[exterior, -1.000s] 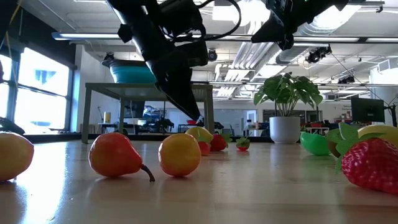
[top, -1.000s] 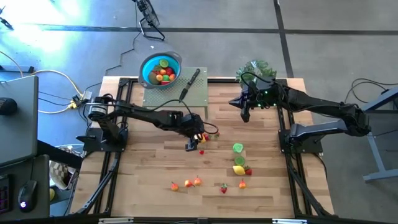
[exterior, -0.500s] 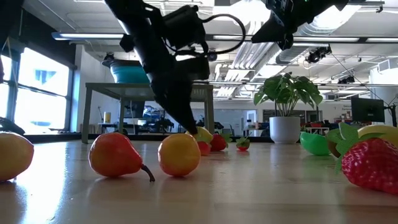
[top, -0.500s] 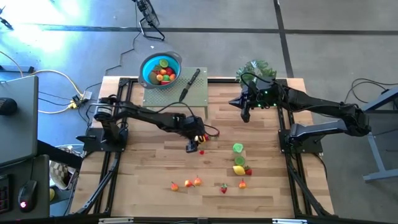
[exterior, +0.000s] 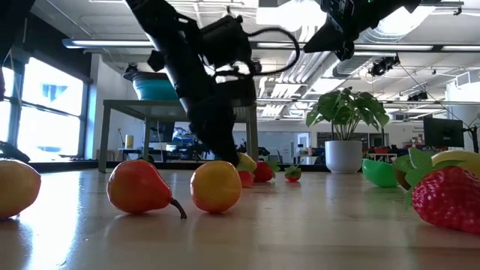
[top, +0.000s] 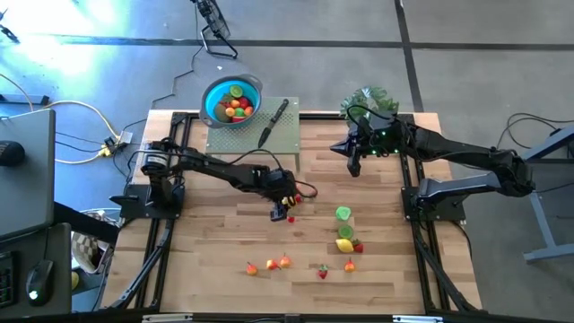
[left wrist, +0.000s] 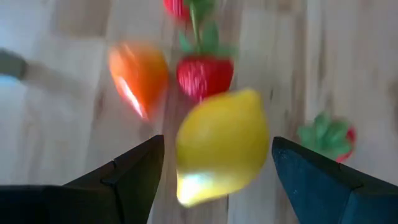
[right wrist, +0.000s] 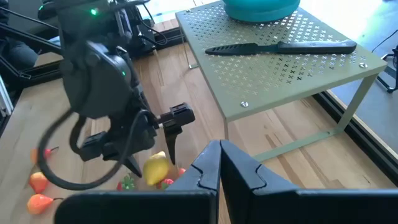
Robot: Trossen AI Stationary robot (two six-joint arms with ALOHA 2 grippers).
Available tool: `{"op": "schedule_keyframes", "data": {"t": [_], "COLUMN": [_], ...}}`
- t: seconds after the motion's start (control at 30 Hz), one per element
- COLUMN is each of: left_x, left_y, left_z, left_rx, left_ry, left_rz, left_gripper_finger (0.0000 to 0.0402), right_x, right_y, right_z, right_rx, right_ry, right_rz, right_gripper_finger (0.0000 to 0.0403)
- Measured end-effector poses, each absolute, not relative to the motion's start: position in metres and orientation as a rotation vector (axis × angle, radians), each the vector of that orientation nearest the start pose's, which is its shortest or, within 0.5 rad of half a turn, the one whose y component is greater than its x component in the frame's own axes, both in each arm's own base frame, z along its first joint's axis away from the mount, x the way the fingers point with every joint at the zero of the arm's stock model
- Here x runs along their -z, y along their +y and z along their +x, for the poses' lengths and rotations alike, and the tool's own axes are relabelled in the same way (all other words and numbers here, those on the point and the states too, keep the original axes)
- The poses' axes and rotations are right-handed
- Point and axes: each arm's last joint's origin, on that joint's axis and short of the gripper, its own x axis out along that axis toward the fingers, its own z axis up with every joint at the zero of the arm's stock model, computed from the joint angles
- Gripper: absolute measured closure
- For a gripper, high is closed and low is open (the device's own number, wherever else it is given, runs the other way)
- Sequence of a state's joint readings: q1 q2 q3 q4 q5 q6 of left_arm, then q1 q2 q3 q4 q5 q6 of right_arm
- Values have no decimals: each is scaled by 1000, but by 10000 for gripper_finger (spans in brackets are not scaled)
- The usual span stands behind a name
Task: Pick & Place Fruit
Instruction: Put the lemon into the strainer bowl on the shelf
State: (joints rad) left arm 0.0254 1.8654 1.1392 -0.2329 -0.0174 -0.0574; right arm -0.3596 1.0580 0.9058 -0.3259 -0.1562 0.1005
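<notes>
A yellow lemon [left wrist: 221, 146] lies on the wooden table beside a strawberry [left wrist: 204, 76] and an orange piece [left wrist: 138, 76]. My left gripper [top: 281, 207] stands open over it, slanting down, with one finger [left wrist: 134, 177] on each side of the lemon. I cannot tell whether either finger touches it. More fruit lies toward the near edge: lime halves [top: 343, 214], a second lemon [top: 343, 244] and small pears [top: 272, 265]. My right gripper [top: 354, 167] hangs shut above the table's far right part, holding nothing.
A blue bowl [top: 215, 94] holding several fruit pieces stands on a green perforated stand [top: 251, 139] at the far edge, with a black-handled knife [top: 273, 121] beside it. A potted plant [top: 369, 100] stands at the far right. Bare wood lies at the near left.
My left gripper has come down toward the table, still open, and its fingers now stand around the lemon. The fruit has not moved.
</notes>
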Motion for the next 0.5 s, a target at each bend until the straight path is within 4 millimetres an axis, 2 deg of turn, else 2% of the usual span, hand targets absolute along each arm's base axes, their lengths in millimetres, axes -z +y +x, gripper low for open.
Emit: {"op": "schedule_keyframes", "data": {"t": [0.17,0.5], "left_x": [-150,-151], "left_y": [10,10], "left_z": [376,378], "left_rx": [-63,-66], "left_ry": [982,958], "left_rz": [-79,-92], "left_gripper_finger": [112,112], "right_x": [-311,-311], "right_y": [-76,-76], "right_z": [214,214], "right_rx": [223,223], "right_ry": [453,453], "right_rz": [221,221], "right_gripper_finger": [401,401]}}
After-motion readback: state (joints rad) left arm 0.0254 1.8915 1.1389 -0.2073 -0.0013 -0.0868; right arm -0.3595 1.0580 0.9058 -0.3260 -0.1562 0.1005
